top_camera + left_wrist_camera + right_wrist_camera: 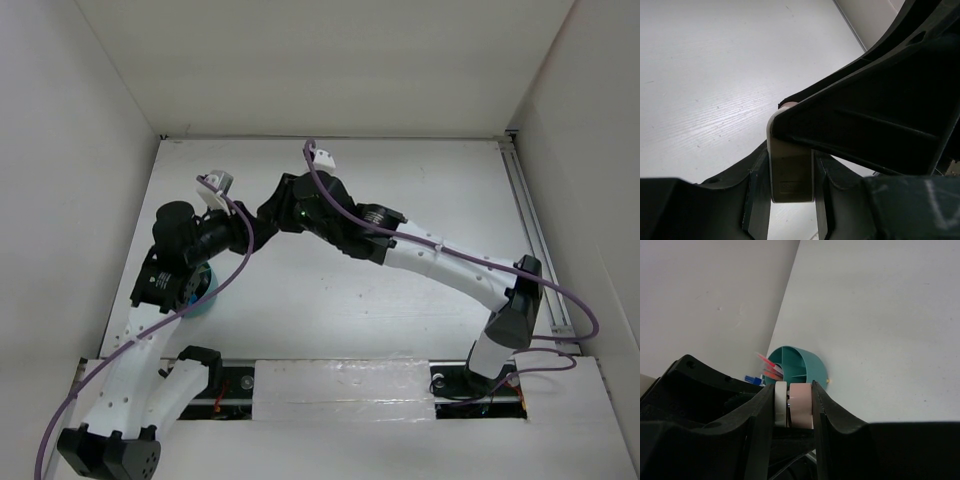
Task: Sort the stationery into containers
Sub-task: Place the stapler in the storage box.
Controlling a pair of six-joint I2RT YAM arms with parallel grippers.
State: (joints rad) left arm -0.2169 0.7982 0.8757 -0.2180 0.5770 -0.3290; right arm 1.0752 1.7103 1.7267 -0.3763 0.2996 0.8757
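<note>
My right gripper [792, 390] pinches the eraser [801, 407]. My left gripper [790, 165] straddles it too, but I cannot tell whether it squeezes. The cup [815, 366] lies just ahead of my right fingers, tucked under my left arm.

Bright, even light falls from overhead onto the white worktop [400, 300], and the shadows under the arms are soft and faint. From the left wrist a pale sheen streaks the worktop toward 9 o'clock, while the fingers [845, 200] at 6 o'clock are near-black and blurred. The right wrist view is greyer. Its fingers [757, 425] are dark, the eraser [801, 405] is slightly soft, and the teal cup [805, 362] is fairly sharp.
</note>
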